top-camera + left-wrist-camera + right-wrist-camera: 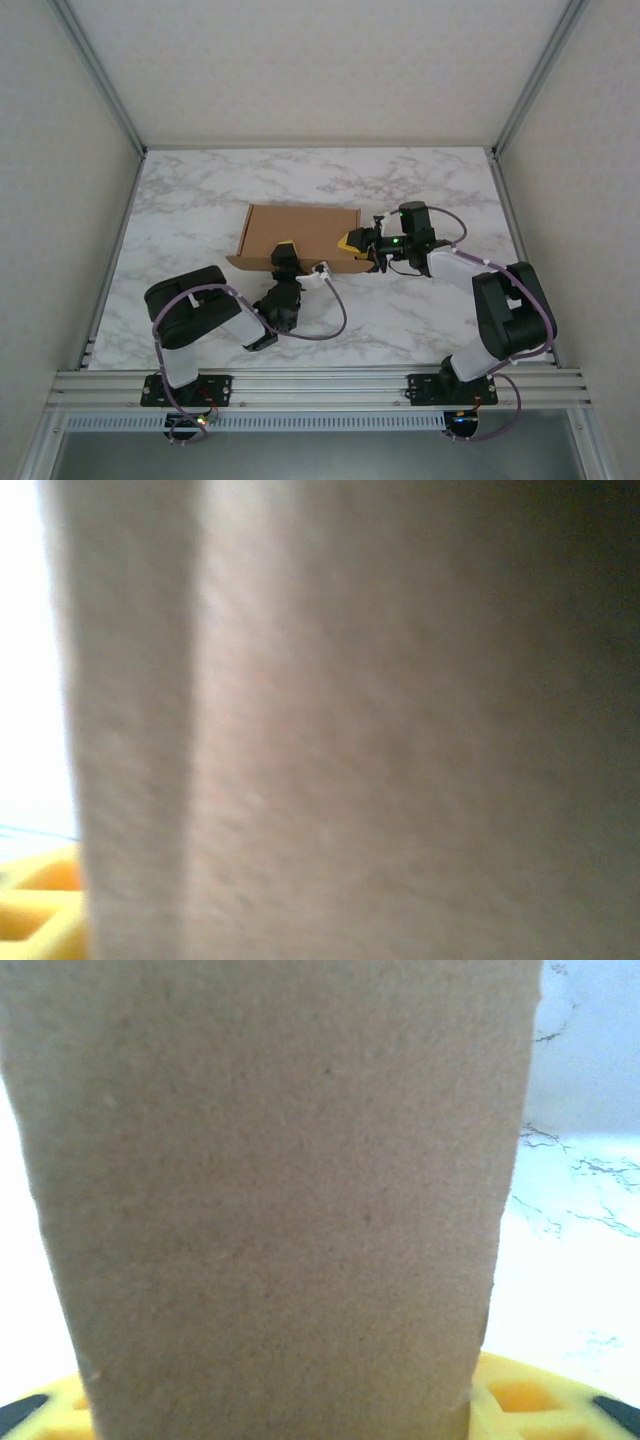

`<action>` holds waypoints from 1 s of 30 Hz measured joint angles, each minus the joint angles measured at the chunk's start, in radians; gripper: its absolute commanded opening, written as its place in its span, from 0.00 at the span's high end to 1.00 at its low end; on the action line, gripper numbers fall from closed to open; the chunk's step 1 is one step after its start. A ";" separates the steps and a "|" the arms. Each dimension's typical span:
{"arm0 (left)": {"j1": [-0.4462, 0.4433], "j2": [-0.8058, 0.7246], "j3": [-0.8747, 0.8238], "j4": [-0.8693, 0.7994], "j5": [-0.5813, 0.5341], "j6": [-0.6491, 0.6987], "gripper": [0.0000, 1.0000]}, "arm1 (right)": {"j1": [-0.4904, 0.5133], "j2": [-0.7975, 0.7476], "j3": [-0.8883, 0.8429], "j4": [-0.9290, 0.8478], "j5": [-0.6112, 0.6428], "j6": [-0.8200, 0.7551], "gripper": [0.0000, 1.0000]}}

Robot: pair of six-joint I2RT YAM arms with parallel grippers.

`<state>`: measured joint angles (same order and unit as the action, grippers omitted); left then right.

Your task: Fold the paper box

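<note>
The paper box point(300, 228) sits near the middle of the marble-patterned tabletop point(200, 190), and we see it as a shallow rectangular shape of plain brown cardboard with no print on it. Its broad top panel lies flat and faces up, with straight edges on the far, left and right sides. Along the near side a narrower strip of cardboard angles outward and down toward the tabletop, reaching a little past the top panel at both near corners. The left fingers point(288, 247), yellow at the tips, are at the near side of the box, roughly at its middle and right against that strip. From the left wrist we look at blurred brown cardboard very close up, with a soft vertical crease or edge toward the left and a bit of yellow finger point(40, 920) in the lower left corner. We cannot tell whether the left fingers are clenched, released or grasping the cardboard. The right fingers point(350, 241), also yellow, meet the box at its near right corner. From the right wrist a matte, fibrous cardboard panel stands upright, slightly narrower toward the bottom, with yellow finger point(520, 1400) showing low on both sides of it and pale veined tabletop to its right. We cannot tell whether the right fingers grasp this panel or merely lie against it.
</note>
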<state>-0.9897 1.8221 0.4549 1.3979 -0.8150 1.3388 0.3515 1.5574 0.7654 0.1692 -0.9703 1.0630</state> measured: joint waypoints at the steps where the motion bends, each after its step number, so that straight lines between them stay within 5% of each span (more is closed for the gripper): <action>1: -0.003 -0.018 0.002 -0.037 -0.002 -0.003 0.48 | 0.000 -0.002 0.000 -0.001 0.000 0.000 0.52; 12: -0.028 -0.232 0.047 -0.485 -0.016 -0.144 0.55 | 0.006 -0.084 0.001 -0.076 0.011 -0.011 0.27; 19: -0.030 -0.338 0.166 -0.853 0.007 -0.306 0.54 | -0.002 -0.251 0.024 -0.255 0.173 -0.069 0.12; 25: -0.033 -0.416 0.236 -1.172 0.024 -0.449 0.51 | -0.072 -0.507 0.072 -0.501 0.511 -0.156 0.16; 30: -0.050 -0.469 0.303 -1.446 0.079 -0.548 0.46 | -0.114 -0.733 0.068 -0.513 0.690 -0.246 0.35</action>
<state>-1.0393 1.3533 0.7574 -0.0479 -0.7361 0.7910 0.2375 0.8242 0.8337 -0.3435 -0.2802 0.8165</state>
